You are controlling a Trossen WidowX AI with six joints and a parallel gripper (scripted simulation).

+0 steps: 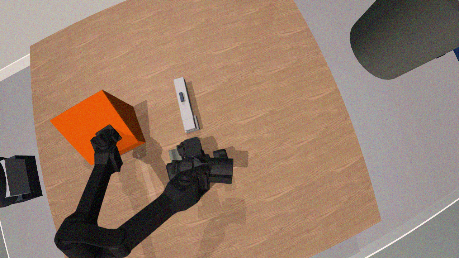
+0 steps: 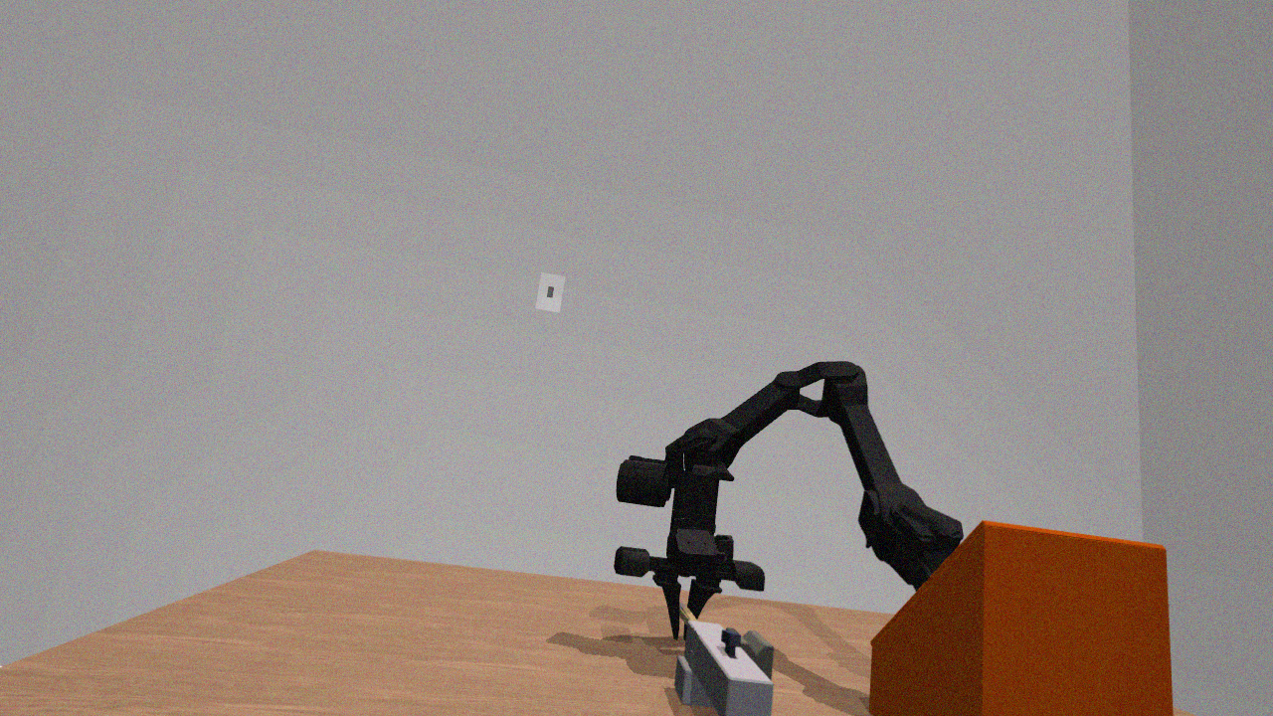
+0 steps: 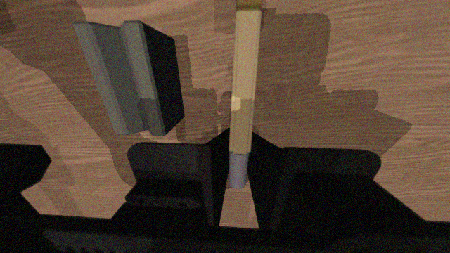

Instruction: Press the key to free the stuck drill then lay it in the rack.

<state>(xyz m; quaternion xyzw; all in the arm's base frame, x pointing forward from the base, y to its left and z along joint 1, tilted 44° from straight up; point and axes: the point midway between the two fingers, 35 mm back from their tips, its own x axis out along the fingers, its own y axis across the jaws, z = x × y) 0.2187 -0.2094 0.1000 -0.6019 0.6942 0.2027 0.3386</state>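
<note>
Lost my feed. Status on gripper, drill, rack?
Gripper shut on drill. Drill out of grey block, above table. Rack beside drill, not yet loaded. Nothing between them.

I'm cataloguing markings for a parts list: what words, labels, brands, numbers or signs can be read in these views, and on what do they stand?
No readable text in any view.
Orange box: plain faces.
Grey block: no lettering, only a small dark key.
Drill held in the gripper: unmarked.
White wall plate: only a dark slot.
</note>
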